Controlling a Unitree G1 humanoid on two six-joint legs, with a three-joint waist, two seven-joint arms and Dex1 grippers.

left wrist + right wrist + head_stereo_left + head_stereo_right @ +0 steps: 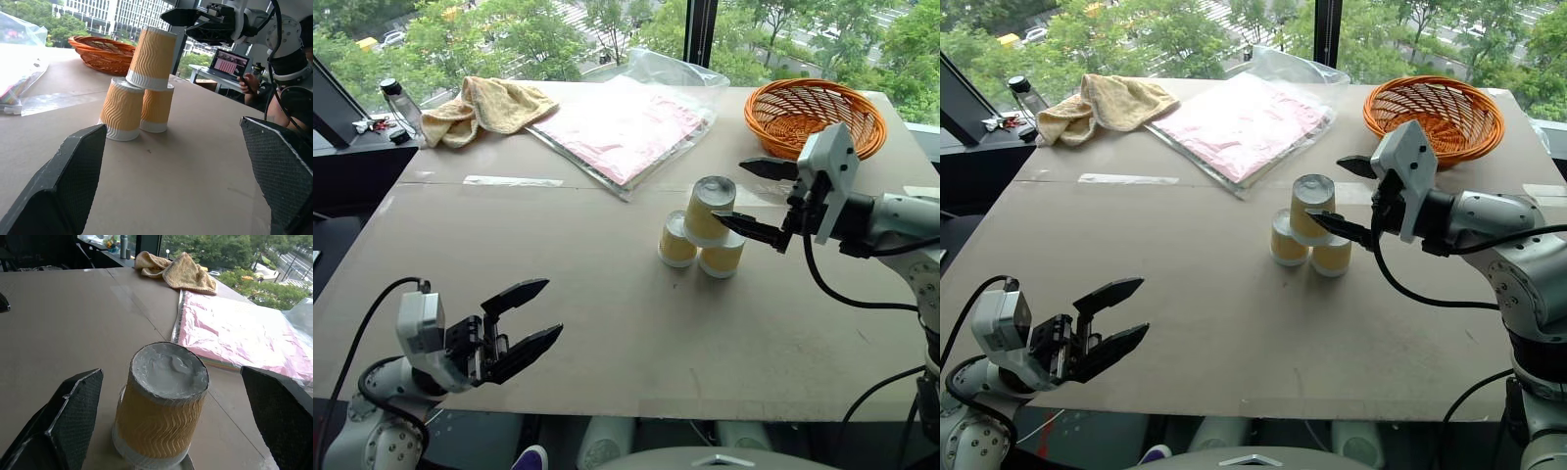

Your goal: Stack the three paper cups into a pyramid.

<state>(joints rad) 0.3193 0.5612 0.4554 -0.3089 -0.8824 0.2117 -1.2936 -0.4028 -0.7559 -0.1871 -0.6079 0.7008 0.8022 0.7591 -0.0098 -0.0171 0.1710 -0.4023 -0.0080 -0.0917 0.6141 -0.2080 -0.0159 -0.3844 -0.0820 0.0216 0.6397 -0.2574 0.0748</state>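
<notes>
1. Two paper cups stand upside down and touching on the table [607,323]: the left base cup [676,241] and the right base cup [722,257]. The top cup [708,210], also upside down, rests level across both.
2. From the head views the top cup covers much of the right base cup. In the right wrist view it hides both base cups almost wholly; only its white base and ribbed side are plain there.
3. The right gripper [756,199] hangs level just right of the top cup, its fingers spread wide. One finger is above and behind the cup and the other is close beside its lower edge. The top cup is between them, and whether the lower fingertip touches the cup is hard to make out.
4. The left gripper [530,316] hovers over the near left part of the table, well apart from the cups. Its fingers are wide apart and hold nothing.
5. The table is a broad brown board.
6. At its far side lie a pink sheet in clear plastic [625,125], a yellow towel [489,106] and an orange wicker basket [815,116].
7. A bottle [399,101] stands at the far left corner, with small items beside it too small to name.
8. Windows behind show green trees.
9. The left wrist view catches a laptop [227,63] and a person's hand [248,84] beyond the table, the person mostly cut off.
</notes>
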